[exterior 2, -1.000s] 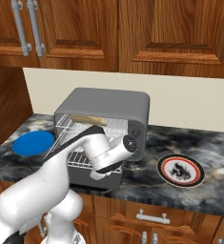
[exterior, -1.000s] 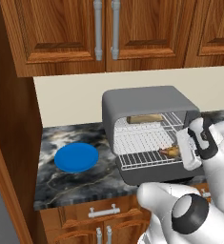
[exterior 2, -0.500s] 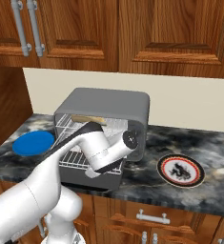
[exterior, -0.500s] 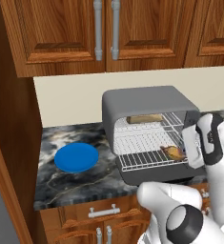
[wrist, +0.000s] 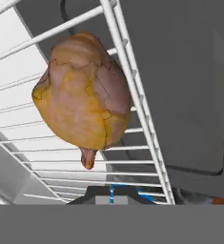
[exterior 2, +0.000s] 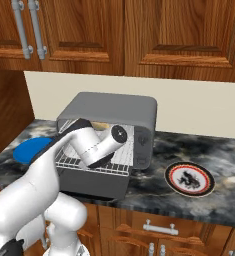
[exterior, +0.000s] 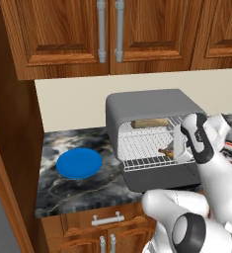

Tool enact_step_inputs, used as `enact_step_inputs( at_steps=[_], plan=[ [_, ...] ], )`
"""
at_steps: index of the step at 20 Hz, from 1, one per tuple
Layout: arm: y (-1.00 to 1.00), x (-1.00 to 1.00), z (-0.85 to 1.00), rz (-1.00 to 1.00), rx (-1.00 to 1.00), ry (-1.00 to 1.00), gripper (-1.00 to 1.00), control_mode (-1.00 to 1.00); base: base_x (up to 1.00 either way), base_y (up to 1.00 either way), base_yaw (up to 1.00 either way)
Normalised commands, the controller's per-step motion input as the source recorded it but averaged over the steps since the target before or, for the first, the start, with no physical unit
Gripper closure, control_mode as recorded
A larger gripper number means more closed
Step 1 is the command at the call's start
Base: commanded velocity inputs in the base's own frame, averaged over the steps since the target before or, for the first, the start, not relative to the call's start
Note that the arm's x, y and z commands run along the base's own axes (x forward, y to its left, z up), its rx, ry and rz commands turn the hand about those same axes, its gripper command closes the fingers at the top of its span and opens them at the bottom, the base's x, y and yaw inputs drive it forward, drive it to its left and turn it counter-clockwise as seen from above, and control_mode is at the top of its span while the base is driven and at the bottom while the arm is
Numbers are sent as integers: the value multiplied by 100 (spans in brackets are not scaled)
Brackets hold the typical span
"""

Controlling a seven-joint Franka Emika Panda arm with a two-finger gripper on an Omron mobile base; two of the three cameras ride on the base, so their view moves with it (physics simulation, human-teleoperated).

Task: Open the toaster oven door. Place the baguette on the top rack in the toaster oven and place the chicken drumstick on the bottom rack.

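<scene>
Lumpy golden-brown chicken drumstick [wrist: 82, 100], narrow bone end downward, lying on the bottom rack [wrist: 132, 102]; gripper [exterior: 179, 150] clenched shut, grasping nothing.

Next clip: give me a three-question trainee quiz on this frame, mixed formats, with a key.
1. True or false: the toaster oven door is shut.
2. Where does the chicken drumstick lie? A) blue plate B) bottom rack C) counter
3. Fill in: the baguette lies on the ___ rack.

Key:
1. False. The door hangs open and both racks show inside the toaster oven.
2. B. It lies on the bottom rack, near the gripper, whose jaws are shut and empty. The blue plate holds nothing.
3. Top. It sits on the top rack.
</scene>
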Motion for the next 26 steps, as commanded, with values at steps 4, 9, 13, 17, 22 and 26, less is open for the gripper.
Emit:
enact_step_inputs(
  at_steps=[4, 9, 13, 17, 22, 26],
  plan=[
    [0, -60, 49, -1, 7, 0, -100, -100, 0, 0, 0],
    [27, -86, 11, 12, 1, 0, -100, -100, 0, 0, 0],
    [39, -76, -33, 42, -3, 2, -100, -100, 0, 0, 0],
    [18, -16, -31, 51, -15, 4, -100, -100, 0, 0, 0],
    [-1, 9, 0, 36, -13, 10, -100, -100, 0, 0, 0],
    [-12, 29, -7, 22, -17, 9, -100, -100, 0, 0, 0]
  ],
)
